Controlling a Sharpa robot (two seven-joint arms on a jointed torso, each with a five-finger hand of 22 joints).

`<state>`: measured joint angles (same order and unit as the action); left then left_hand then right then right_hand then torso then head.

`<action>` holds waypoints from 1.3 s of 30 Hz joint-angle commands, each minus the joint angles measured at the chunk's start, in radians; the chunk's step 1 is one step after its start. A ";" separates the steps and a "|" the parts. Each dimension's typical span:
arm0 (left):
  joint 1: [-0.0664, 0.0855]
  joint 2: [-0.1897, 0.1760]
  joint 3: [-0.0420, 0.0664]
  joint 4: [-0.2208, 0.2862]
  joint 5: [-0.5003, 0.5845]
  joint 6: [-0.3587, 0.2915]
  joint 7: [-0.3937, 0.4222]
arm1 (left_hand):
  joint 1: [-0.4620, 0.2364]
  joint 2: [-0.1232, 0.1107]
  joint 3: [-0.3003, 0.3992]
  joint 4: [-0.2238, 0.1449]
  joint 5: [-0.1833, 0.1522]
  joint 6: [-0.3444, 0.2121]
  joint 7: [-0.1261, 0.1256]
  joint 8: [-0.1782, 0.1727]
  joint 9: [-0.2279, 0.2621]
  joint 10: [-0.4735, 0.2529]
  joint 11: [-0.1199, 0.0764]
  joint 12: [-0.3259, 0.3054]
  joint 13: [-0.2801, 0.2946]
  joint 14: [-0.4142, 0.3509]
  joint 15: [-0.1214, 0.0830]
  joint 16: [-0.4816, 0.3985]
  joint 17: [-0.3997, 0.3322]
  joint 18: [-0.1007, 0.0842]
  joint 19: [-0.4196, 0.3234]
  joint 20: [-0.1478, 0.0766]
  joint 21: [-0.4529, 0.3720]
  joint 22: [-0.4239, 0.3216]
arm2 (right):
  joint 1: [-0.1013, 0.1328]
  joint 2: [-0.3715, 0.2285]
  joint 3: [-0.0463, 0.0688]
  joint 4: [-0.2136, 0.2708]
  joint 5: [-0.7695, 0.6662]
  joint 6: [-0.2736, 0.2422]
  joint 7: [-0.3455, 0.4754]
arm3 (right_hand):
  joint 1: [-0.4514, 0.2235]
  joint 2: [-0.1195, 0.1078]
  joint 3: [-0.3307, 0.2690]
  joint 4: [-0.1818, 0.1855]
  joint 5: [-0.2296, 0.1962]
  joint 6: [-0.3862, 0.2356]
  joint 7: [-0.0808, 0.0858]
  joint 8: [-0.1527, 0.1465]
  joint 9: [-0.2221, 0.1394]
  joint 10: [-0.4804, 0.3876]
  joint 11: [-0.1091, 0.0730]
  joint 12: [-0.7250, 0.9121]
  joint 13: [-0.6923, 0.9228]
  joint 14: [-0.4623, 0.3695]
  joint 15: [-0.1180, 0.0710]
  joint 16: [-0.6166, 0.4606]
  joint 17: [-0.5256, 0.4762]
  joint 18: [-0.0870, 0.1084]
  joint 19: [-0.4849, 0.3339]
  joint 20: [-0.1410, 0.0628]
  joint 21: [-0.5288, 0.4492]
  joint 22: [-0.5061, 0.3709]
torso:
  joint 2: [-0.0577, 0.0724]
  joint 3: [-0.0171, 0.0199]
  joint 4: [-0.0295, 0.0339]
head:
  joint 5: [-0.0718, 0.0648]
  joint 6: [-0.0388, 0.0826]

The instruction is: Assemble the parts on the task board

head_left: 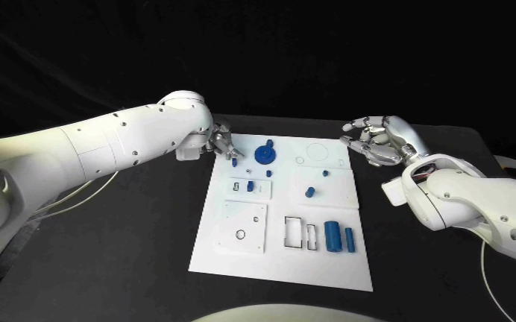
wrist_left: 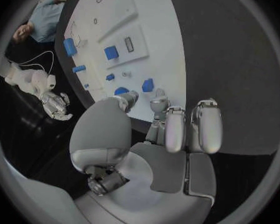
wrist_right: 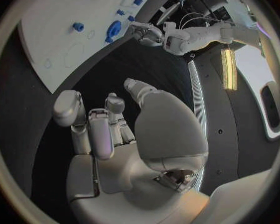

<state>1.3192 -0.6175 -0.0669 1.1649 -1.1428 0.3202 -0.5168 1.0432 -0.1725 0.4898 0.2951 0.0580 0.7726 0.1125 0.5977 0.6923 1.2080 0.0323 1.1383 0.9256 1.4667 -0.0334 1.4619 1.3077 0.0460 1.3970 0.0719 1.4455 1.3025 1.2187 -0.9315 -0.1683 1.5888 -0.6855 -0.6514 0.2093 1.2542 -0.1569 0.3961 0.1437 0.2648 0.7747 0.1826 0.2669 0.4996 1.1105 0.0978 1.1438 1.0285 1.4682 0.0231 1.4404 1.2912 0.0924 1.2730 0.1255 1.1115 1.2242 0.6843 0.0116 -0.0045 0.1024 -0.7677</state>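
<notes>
1. The board [head_left: 282, 259] lies mid-table [head_left: 129, 262], with blue parts on it: a disc [head_left: 265, 158] near the far edge, two cylinders [head_left: 341, 236] toward the near right.
2. The left hand [head_left: 223, 144] sits at the board's far left corner (fingertips just beside a small blue part [head_left: 236, 162]); whether it grips anything, I cannot tell.
3. The right hand [head_left: 376, 141] hovers off the board's far right corner, fingers loosely curled, holding nothing.
</notes>
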 commanded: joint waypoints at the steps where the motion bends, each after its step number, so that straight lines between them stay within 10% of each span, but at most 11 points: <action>1: -0.001 0.004 -0.001 -0.003 0.010 0.035 0.005 | 0.003 0.009 -0.005 -0.002 -0.002 0.010 -0.002 0.002 -0.002 -0.004 0.002 -0.001 0.001 0.063 0.004 -0.003 0.138 0.015 0.001 0.003 -0.005 0.002 | -0.001 0.001 0.000 0.000 -0.010 0.005 0.009 | -0.008 0.001 0.001 0.004 0.003 -0.008 -0.001 0.004 -0.002 -0.005 -0.002 0.000 -0.001 0.019 -0.003 -0.003 0.000 0.021 -0.007 0.000 -0.006 -0.002 | 0.000 0.0004 -0.0003 | 0.001 0.000; 16: -0.002 0.003 -0.002 0.011 0.042 0.023 0.005 | 0.055 0.036 0.025 -0.004 -0.001 0.041 -0.013 0.033 0.000 -0.002 -0.008 0.008 0.005 0.064 -0.004 0.000 0.142 0.014 0.002 -0.002 -0.004 0.005 | -0.001 0.002 0.000 0.000 -0.010 0.006 0.008 | -0.008 0.001 0.001 0.004 0.003 -0.008 -0.001 0.004 -0.002 -0.005 -0.002 0.000 -0.001 0.019 -0.003 -0.003 0.000 0.021 -0.007 0.000 -0.006 -0.002 | -0.001 0.0016 -0.0006 | 0.001 -0.004; 28: -0.003 -0.002 -0.002 0.020 0.092 -0.001 0.005 | 0.242 0.048 0.245 -0.074 -0.002 0.008 -0.037 0.137 0.085 0.008 -0.031 0.012 0.002 0.065 -0.025 0.002 0.143 0.012 0.009 -0.021 0.000 0.019 | -0.001 0.004 0.000 -0.002 -0.010 0.005 0.007 | -0.008 0.001 0.001 0.006 0.004 -0.010 -0.001 0.006 -0.002 -0.007 -0.002 -0.001 -0.004 0.018 -0.003 -0.004 -0.002 0.021 -0.008 0.000 -0.009 -0.004 | -0.001 0.0015 0.0004 | 0.000 -0.007; 39: -0.003 -0.021 0.000 0.033 0.125 -0.035 0.007 | 0.241 0.029 0.358 -0.122 -0.001 -0.009 -0.034 0.173 0.123 0.016 -0.029 0.016 0.004 0.066 -0.023 0.002 0.144 0.011 0.012 -0.021 0.003 0.024 | -0.002 0.005 0.000 -0.004 -0.010 0.006 0.007 | -0.008 0.001 0.001 0.006 0.004 -0.010 -0.001 0.006 -0.002 -0.007 -0.002 -0.001 -0.004 0.018 -0.003 -0.004 -0.002 0.021 -0.008 0.000 -0.009 -0.004 | -0.002 0.0015 0.0003 | 0.003 -0.007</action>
<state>1.3162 -0.6371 -0.0682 1.1913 -1.0511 0.3103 -0.5168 1.2783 -0.1405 0.7361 0.2790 0.0535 0.7702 0.0786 0.7647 0.7679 1.2154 0.0033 1.1504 0.9281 1.4669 -0.0518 1.4619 1.3075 0.0460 1.4060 0.0552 1.4455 1.3074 1.2175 -0.9277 -0.1683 1.5845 -0.6857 -0.6514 0.2092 1.2542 -0.1569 0.3961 0.1436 0.2648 0.7711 0.1790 0.2667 0.4987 1.1105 0.0978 1.1438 1.0254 1.4682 0.0231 1.4404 1.2913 0.1077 1.2730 0.1255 1.1054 1.2219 0.6830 0.0128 -0.0043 0.1043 -0.7755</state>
